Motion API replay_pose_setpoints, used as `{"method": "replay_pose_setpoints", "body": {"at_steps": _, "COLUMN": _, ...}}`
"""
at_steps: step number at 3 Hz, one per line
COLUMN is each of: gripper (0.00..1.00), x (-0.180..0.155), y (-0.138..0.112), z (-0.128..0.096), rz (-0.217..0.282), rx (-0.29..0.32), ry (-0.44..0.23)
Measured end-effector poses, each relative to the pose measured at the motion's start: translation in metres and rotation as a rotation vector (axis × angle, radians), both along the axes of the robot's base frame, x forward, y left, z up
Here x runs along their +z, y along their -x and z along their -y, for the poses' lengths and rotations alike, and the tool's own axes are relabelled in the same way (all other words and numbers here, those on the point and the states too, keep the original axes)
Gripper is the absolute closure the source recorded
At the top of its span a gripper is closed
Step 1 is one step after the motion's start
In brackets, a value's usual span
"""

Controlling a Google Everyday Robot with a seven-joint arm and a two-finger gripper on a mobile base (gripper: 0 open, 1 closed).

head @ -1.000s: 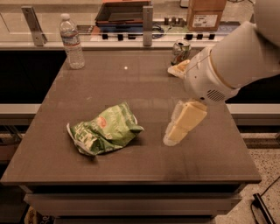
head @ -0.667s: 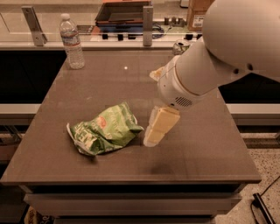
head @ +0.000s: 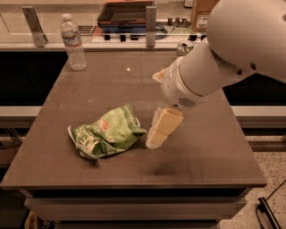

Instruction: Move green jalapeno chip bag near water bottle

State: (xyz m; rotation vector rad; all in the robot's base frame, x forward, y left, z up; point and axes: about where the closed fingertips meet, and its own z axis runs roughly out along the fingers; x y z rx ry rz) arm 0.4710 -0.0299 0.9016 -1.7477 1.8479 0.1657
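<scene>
The green jalapeno chip bag (head: 107, 132) lies crumpled on the brown table (head: 89, 85), left of centre near the front. The water bottle (head: 73, 43), clear with a white cap, stands upright at the table's far left corner. My gripper (head: 157, 139) hangs from the big white arm (head: 214, 67) and points down just to the right of the bag, close to its right edge, a little above the tabletop. It holds nothing that I can see.
A green-and-white soda can (head: 184, 46) stands at the table's far edge, partly hidden behind my arm. A counter with a dark tray (head: 125, 13) and metal posts (head: 151, 26) runs behind the table. The floor drops away at the right.
My arm and gripper have moved a little left over the table, to right beside the chip bag. The bag and bottle have not moved.
</scene>
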Motion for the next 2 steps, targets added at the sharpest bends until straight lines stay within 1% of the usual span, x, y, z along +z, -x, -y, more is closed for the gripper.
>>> {"method": "replay_pose_setpoints", "body": {"at_steps": 1, "gripper": 0.00, "x": -0.016, "y": -0.011, "z": -0.015, "rz": -0.028, "rx": 0.024, "ry": -0.022}}
{"method": "replay_pose_setpoints", "body": {"at_steps": 2, "gripper": 0.00, "x": -0.038, "y": -0.016, "z": -0.034, "rz": -0.062, "rx": 0.048, "ry": -0.050}}
